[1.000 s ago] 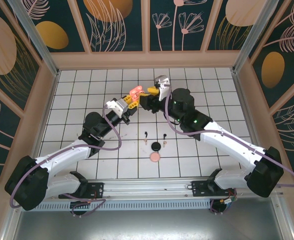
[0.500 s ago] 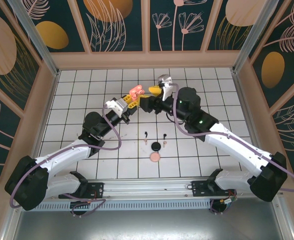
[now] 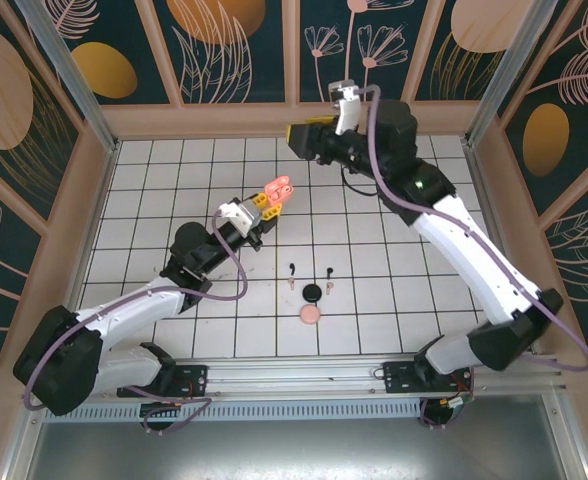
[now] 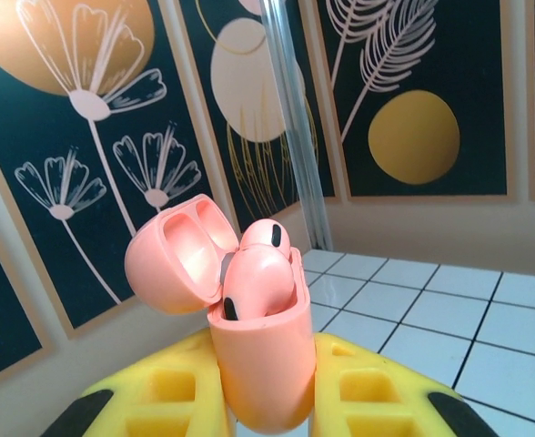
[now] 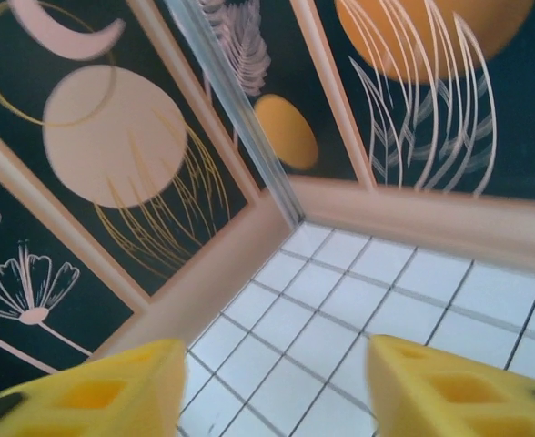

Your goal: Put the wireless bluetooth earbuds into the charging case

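Note:
My left gripper (image 3: 270, 196) is shut on an open pink charging case (image 3: 277, 187), held above the tiled floor. In the left wrist view the case (image 4: 266, 364) stands upright between the yellow fingers (image 4: 149, 396), its lid (image 4: 172, 259) flipped back. Two pink earbuds (image 4: 260, 280) sit in it, heads showing above the rim. My right gripper (image 3: 296, 135) hangs high near the back wall, well apart from the case. Its jaws (image 5: 277, 364) stand open, with nothing but floor tiles between them. Two black earbuds (image 3: 291, 268) lie on the tiles nearer the bases.
A round black case (image 3: 312, 292) and a round peach case (image 3: 311, 314) rest on the floor (image 3: 174, 170) in front of the arms. Two tiny pale buds (image 3: 292, 284) lie beside the black ones. Patterned walls (image 3: 234, 50) enclose the tiled area.
The right arm has pulled away from the pink case and risen toward the back wall, its jaws empty. The left gripper keeps the case, shifted only slightly.

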Action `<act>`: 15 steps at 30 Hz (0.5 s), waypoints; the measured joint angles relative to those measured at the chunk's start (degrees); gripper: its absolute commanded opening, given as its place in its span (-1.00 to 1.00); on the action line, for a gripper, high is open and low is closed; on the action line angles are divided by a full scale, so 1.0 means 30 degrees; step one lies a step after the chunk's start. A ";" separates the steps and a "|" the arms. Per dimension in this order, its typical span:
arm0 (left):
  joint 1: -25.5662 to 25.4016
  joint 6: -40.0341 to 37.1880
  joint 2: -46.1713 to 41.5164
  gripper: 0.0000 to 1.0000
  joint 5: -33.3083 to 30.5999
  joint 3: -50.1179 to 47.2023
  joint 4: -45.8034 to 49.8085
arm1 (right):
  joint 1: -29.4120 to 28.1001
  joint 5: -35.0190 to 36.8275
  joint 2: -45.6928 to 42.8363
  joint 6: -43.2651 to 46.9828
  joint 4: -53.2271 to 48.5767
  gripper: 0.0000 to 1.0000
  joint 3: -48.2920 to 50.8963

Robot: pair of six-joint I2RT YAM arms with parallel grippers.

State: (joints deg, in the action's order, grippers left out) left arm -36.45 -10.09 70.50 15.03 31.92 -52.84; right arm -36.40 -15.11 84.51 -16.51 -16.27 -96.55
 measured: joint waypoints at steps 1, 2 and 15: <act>0.0000 -0.0117 0.0102 -1.00 0.0073 0.0000 0.0109 | 0.0044 -0.0015 0.0670 0.0087 -0.0765 -0.30 -0.0699; 0.0000 -0.0219 0.0189 -1.00 0.0138 0.0000 0.0226 | 0.0102 -0.0066 0.1421 0.0102 -0.1596 -0.42 -0.1413; 0.0000 -0.0947 0.0678 -1.00 0.0488 0.0000 0.0583 | 0.0138 -0.1421 0.7002 0.0940 -0.8910 -0.91 -0.6543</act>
State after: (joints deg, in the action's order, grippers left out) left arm -36.45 -12.93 72.53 16.49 31.92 -51.09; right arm -35.99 -19.38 105.51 -13.69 -43.00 -116.18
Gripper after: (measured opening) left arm 0.195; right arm 0.062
